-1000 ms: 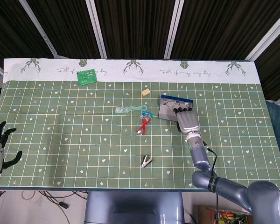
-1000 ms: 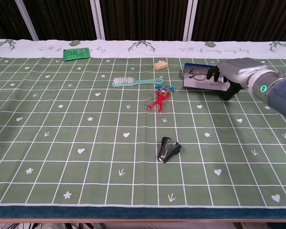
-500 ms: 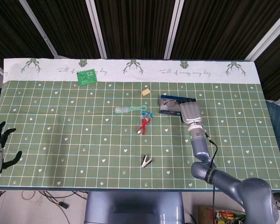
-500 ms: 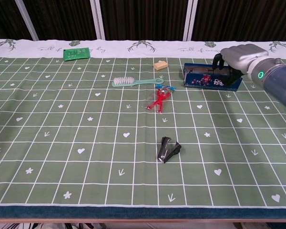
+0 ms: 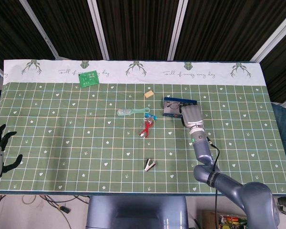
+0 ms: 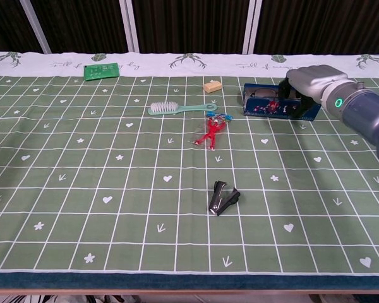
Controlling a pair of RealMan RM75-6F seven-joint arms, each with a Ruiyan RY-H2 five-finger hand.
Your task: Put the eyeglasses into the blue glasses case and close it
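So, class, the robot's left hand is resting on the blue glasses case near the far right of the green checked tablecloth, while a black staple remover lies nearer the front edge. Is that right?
Not quite: it is the right hand on the blue glasses case, as the chest view shows. The left hand hangs off the table's left edge in the head view. The black staple remover does lie nearer the front of the green checked tablecloth.

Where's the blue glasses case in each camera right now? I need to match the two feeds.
Head view: the blue glasses case sits right of centre, upper middle, with the right hand on its right end.
Chest view: the case lies upper right, the same hand over its right end.
Shared landmark: the tan block just left of the case.
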